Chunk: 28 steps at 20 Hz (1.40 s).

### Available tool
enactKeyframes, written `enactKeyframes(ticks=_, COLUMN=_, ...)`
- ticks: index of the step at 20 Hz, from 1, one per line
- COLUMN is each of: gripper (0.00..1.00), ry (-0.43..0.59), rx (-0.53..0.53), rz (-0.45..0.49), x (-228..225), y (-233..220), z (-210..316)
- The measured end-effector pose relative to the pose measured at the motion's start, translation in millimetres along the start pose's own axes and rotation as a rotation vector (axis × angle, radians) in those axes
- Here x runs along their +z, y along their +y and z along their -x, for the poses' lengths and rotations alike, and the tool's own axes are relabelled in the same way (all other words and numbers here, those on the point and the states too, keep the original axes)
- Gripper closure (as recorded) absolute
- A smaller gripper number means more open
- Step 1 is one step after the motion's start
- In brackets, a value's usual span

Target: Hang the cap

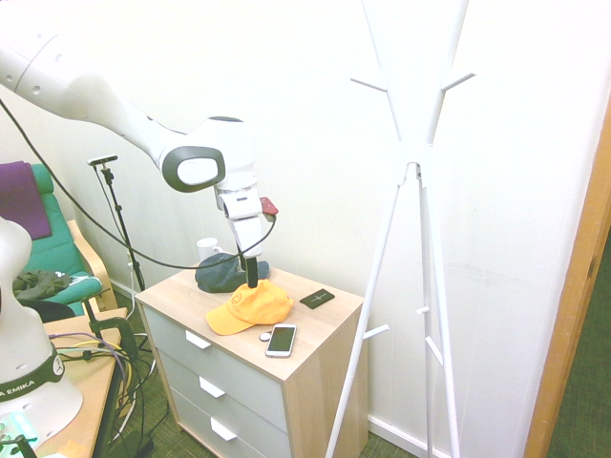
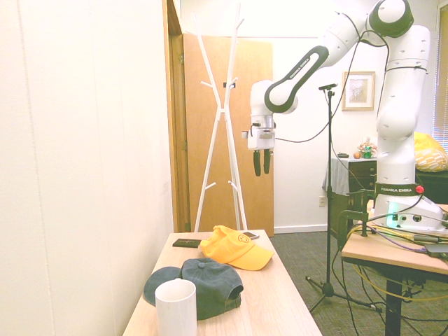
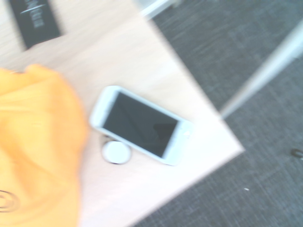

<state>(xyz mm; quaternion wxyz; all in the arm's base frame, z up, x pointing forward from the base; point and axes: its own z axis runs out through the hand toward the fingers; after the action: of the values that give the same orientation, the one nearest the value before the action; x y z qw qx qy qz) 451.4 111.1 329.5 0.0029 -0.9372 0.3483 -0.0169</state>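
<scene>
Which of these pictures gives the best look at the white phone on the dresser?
The wrist view: the phone fills the middle, dark screen up, beside the yellow cap. The first exterior view shows it small near the dresser's front edge; in the second it is nearly hidden behind the cap.

White arm reaching out, claw hanging open and empty in the air.

The arm bends at a grey-trimmed elbow joint and drops into a vertical wrist, so the claw (image 2: 262, 163) points straight down. Its two dark fingers (image 2: 257, 164) hang parallel with a clear gap between them, gripping nothing. In the first exterior view the arm comes in from the left and the claw (image 1: 251, 277) shows as a single dark stub under the white wrist. The upright base stands at the far right in the second exterior view.
</scene>
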Motion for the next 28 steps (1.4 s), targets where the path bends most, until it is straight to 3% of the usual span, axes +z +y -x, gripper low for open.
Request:
enactKeyframes(ticks=10, gripper=0.00, ry=0.010, rx=-0.138, rz=0.059, x=81, y=-104, z=66)
enactKeyframes(ticks=15, gripper=0.00, ry=0.035, rx=-0.181, rz=0.034, x=105, y=-150, z=93)
enactKeyframes(ticks=22, gripper=0.00, ry=0.048, rx=-0.175, rz=0.008, x=125, y=-196, z=86)
enactKeyframes(ticks=23, gripper=1.00, ry=0.050, rx=-0.172, rz=0.006, x=128, y=-199, z=83)
enactKeyframes(ticks=28, gripper=1.00, ry=0.048, rx=-0.156, rz=0.014, x=136, y=-206, z=71)
